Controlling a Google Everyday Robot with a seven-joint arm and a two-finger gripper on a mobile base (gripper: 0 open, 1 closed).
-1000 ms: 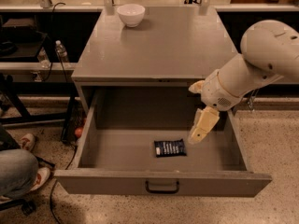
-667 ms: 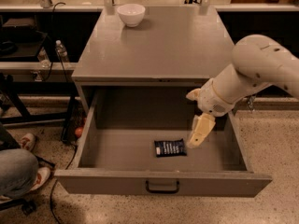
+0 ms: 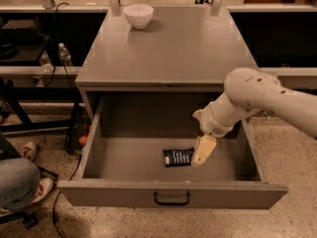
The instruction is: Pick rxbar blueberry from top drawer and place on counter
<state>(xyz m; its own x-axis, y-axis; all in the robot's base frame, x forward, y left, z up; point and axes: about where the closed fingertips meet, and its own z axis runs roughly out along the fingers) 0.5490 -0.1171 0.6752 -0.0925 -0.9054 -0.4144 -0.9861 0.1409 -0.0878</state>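
The top drawer point(image 3: 171, 194) is pulled wide open, its dark loop handle at the front centre. The rxbar blueberry point(image 3: 178, 156), a dark navy bar with white lettering, lies flat on the drawer floor right of centre. My gripper point(image 3: 203, 151) hangs inside the drawer from the white arm coming in from the right. Its cream tip is above the bar's right end, not yet touching it. The grey counter point(image 3: 168, 46) is the cabinet's flat top behind the drawer.
A white bowl point(image 3: 138, 15) stands at the counter's back left. A person's jeans leg and shoes point(image 3: 20, 180) are at the lower left on the speckled floor. A water bottle point(image 3: 64, 56) and dark shelving stand left of the cabinet.
My arm and gripper have moved left and lower into the drawer, coming down above the bar's right end. The bar has not moved.
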